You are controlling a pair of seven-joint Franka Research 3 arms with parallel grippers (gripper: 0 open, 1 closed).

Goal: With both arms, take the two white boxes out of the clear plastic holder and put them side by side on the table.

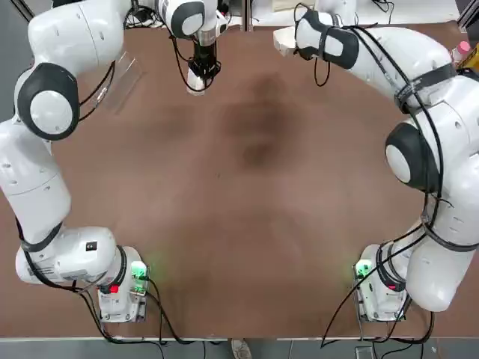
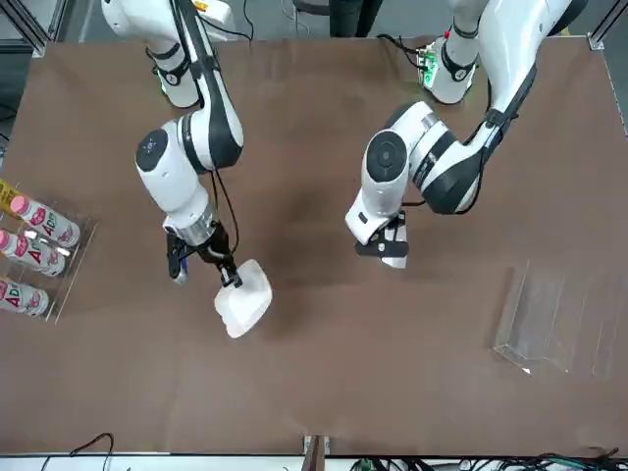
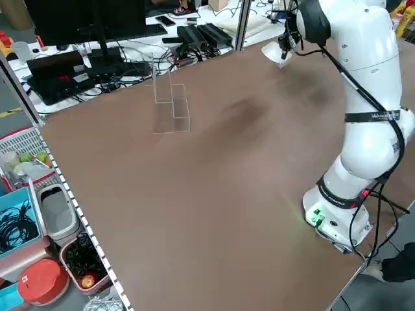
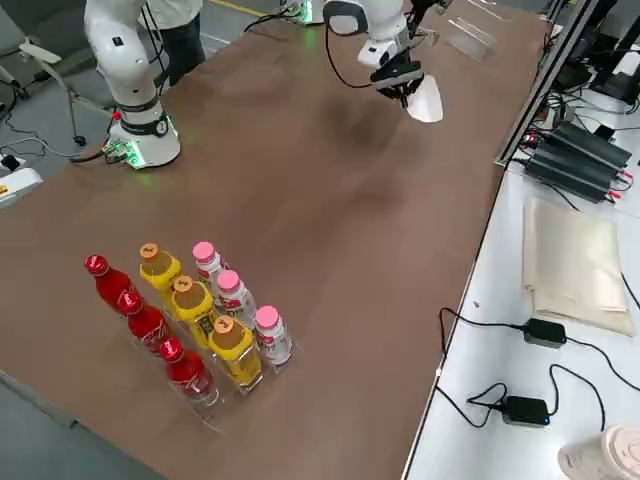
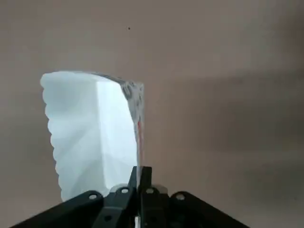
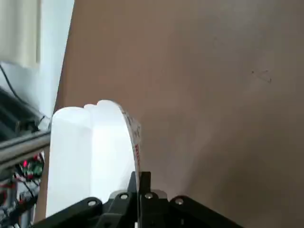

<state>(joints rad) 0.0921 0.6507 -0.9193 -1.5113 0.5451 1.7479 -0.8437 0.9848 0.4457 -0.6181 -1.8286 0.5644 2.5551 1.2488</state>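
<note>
My left gripper (image 1: 197,73) is shut on one white box (image 1: 196,87), pinching its thin edge; in the left wrist view the box (image 5: 90,137) hangs beyond the gripper (image 5: 140,176). It is over the far middle of the table (image 1: 247,224). My right gripper (image 2: 218,267) is shut on the other white box (image 2: 243,297), tilted above the far middle of the table; the right wrist view shows this box (image 6: 88,152) held the same way. The clear plastic holder (image 2: 559,314) stands at the far left with no boxes in it, well apart from both grippers.
A clear rack of pink-capped bottles (image 2: 34,257) sits at the table's right side, with red and yellow bottles (image 4: 170,320) in it. Cables and power bricks (image 4: 570,160) lie beyond the far edge. The brown surface between the two arm bases is bare.
</note>
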